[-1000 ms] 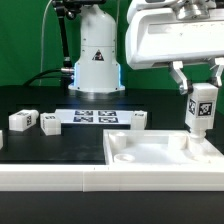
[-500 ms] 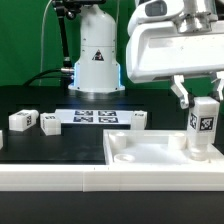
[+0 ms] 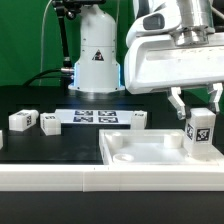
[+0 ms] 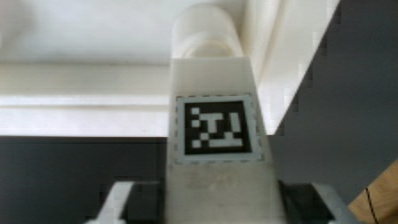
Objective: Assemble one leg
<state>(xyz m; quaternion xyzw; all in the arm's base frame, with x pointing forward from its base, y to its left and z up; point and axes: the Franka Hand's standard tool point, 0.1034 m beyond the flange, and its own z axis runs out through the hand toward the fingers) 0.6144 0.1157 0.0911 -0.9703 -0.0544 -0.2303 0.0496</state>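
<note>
White leg [image 3: 201, 133] (held by fingers [image 3: 176, 103]) has sunk lower.

The end effector [image 3: 198, 110] clasps the top of the leg [image 3: 201, 136] between its two fingers. The leg stands upright, marker tag facing the camera, with its lower end in the corner of the white rimmed tray piece [image 3: 130, 136] at the exterior view's right. On the black tabletop [image 3: 50, 148], a second leg [image 3: 138, 119] lies just beside the marker board [image 3: 95, 117]. A third leg [image 3: 50, 122] and a fourth leg [image 3: 20, 120] lie at the exterior view's left.
</note>
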